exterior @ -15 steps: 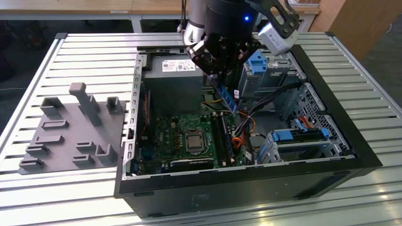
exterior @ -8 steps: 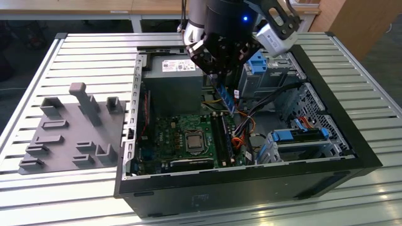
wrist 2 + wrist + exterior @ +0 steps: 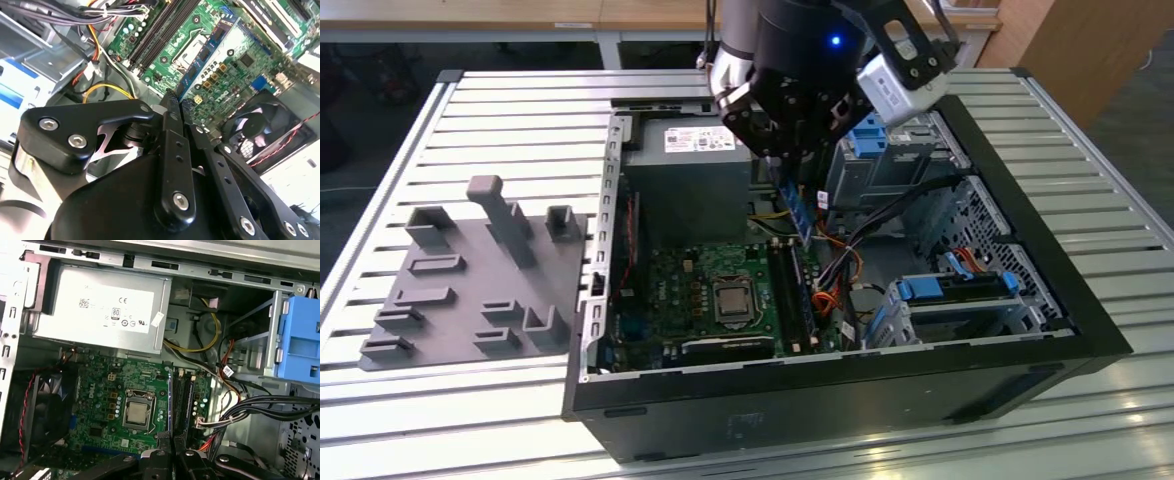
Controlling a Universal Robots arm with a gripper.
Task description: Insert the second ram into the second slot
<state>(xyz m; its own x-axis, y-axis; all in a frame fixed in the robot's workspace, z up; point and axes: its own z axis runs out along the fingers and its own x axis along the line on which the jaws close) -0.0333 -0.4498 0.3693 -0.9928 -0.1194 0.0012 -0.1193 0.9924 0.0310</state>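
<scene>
In the exterior view, the gripper (image 3: 787, 168) hangs over the open computer case (image 3: 1067, 330). Its fingers are pinched on the top of the blue ram stick (image 3: 795, 212), which points down above the memory slots (image 3: 790, 290) of the motherboard (image 3: 707, 290). A grey tray (image 3: 467, 290) lies at the exterior view's left. In the second wrist view, the fingers (image 3: 170, 130) clamp the stick (image 3: 212, 47) over the board. In the first wrist view, its thin edge (image 3: 170, 405) runs just beside the slots (image 3: 182, 395).

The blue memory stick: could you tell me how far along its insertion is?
Done: the thin blue circuit-board stick is picked up. In hand: the claw is shut on it above the green motherboard. Left: it is not yet in the long black slots.
</scene>
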